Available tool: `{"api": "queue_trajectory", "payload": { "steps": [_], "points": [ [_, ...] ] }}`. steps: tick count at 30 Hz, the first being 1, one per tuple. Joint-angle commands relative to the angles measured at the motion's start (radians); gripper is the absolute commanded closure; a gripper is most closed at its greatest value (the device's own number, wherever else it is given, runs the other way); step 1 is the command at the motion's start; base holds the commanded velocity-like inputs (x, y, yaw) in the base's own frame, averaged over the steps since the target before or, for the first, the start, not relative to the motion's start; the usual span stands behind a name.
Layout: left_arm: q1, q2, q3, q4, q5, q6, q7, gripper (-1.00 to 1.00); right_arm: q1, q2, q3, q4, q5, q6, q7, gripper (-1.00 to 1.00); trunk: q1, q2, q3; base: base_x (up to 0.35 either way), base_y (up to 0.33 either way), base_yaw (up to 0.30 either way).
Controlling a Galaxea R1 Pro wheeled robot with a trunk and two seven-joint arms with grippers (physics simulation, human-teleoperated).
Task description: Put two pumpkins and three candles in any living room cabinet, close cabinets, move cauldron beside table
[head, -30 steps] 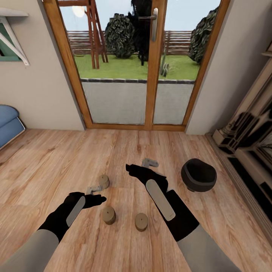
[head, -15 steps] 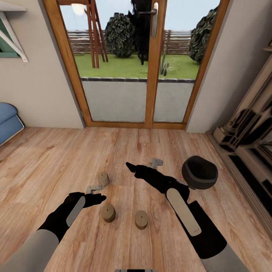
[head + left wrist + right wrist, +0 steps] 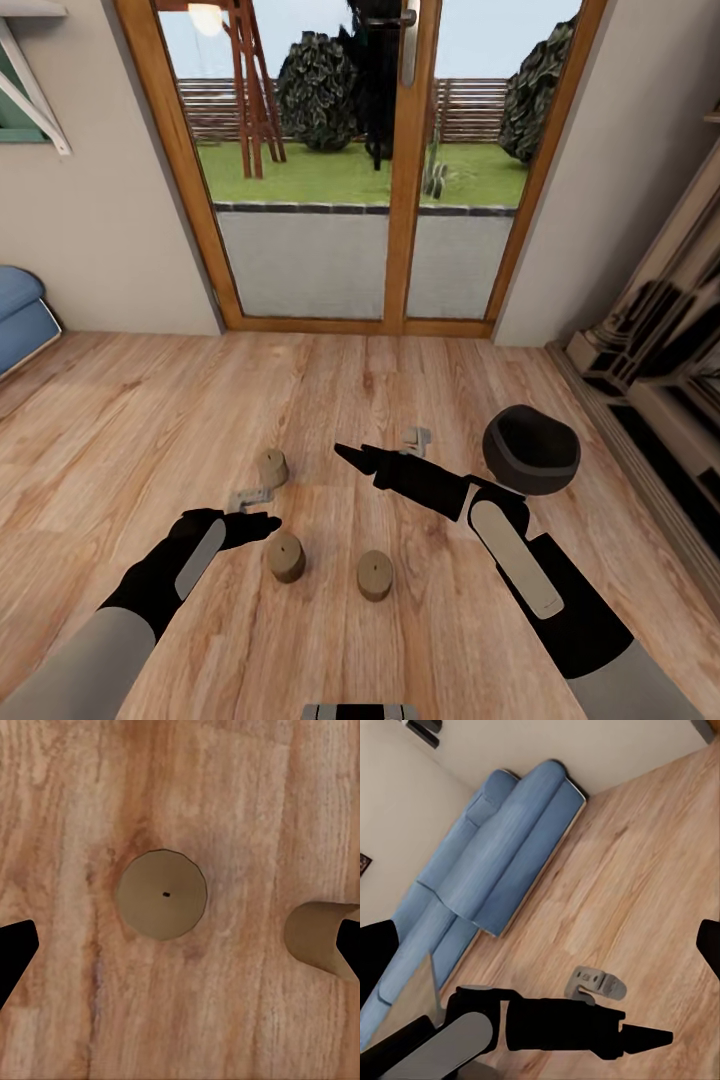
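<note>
While the robot faces the glazed door, the three candles sit on the wooden floor, so the step in hand looks like the first candle pickup; nothing is stowed yet as far as these views show.

Left pincer: hovering low over the floor with its black fingertips spread wide, nothing between them. Left wrist view looks straight down: one candle stands upright with its wick dot centred between the two fingertips, not touching either. A second candle sits just beside one fingertip, partly hidden by it. In the head view the near-left candle lies just below the left pincer, the near-right candle is further off toward the right arm, and the far candle is just beyond the fingertips. Which of them is the centred one I can't say for sure.

Right pincer: held higher, pointing toward the left side of the room; can't tell whether it's open. Its wrist view takes in a blue sofa against the wall. The cauldron stands upright on the floor, to the outer side of the right forearm, apart from it.

Cabinet, pumpkins and worktop: not located here. Furniture at the right edge is unclear.

Next move, my read: lower the left pincer straight down around the centred candle, then close. Watch the neighbouring candle, since one finger comes down right next to it and may knock it over.
</note>
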Motion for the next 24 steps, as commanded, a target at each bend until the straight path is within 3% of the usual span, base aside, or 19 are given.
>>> {"api": "queue_trajectory", "payload": {
  "steps": [1,8,24],
  "points": [
    [0.000,0.001,-0.004,-0.001,0.010,-0.001,0.007,-1.00,-0.001,-0.001,0.001,0.001,-0.004,0.004,0.001,-1.00,0.000,0.000,-0.001,0.000,0.000,0.000],
    [0.000,0.000,-0.004,-0.001,0.012,-0.048,0.007,-1.00,-0.001,-0.001,0.001,0.004,-0.002,0.006,0.004,-1.00,0.000,0.000,-0.001,0.013,0.007,0.000],
    [0.000,-0.001,-0.005,0.003,0.016,-0.050,0.007,-1.00,-0.001,-0.001,0.001,0.003,-0.001,0.006,0.004,-1.00,0.000,0.000,-0.001,0.145,0.029,0.000]
  ]
}}
